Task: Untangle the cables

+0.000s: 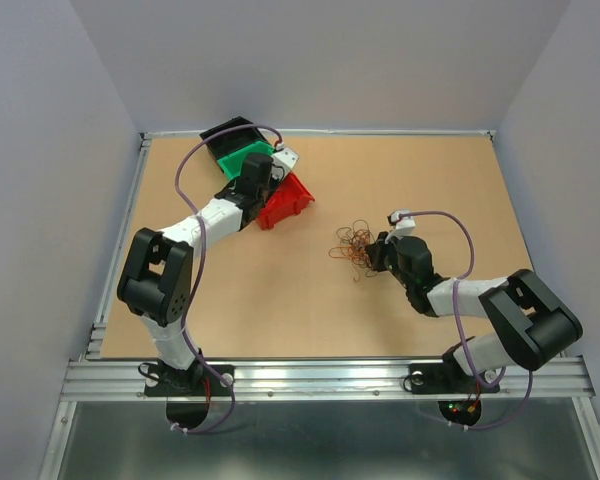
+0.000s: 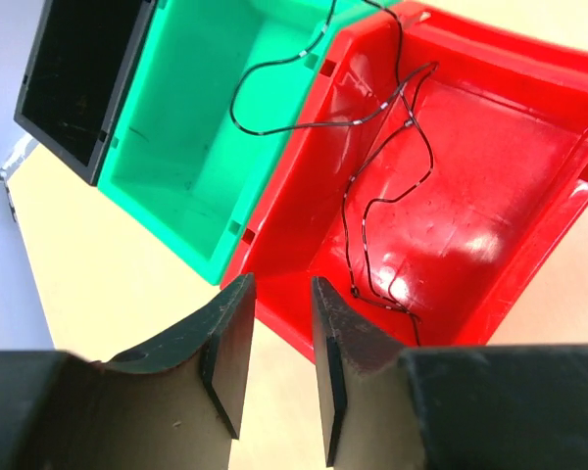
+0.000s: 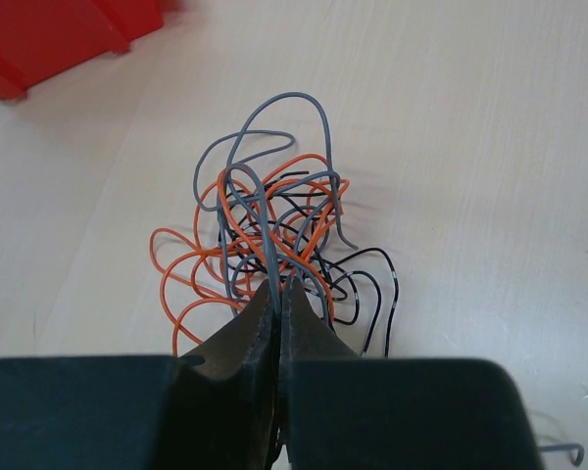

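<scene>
The tangle of thin cables [image 1: 354,246] lies on the table right of centre. In the right wrist view it shows grey [image 3: 268,242], orange [image 3: 164,286] and black [image 3: 392,279] wires knotted together. My right gripper [image 3: 279,289] is shut on a grey wire at the near edge of the tangle; it also shows in the top view [image 1: 378,252]. My left gripper [image 2: 279,362] is open and empty, just off the near rim of the red bin [image 2: 529,127]. A thin black wire [image 2: 351,206] lies in the red bin and trails over into the green bin [image 2: 176,147].
Three bins stand at the back left: black [image 1: 225,130], green [image 1: 238,157] and red [image 1: 288,200]. A corner of the red bin shows in the right wrist view [image 3: 49,39]. A loose grey wire end [image 3: 563,448] lies by the right gripper.
</scene>
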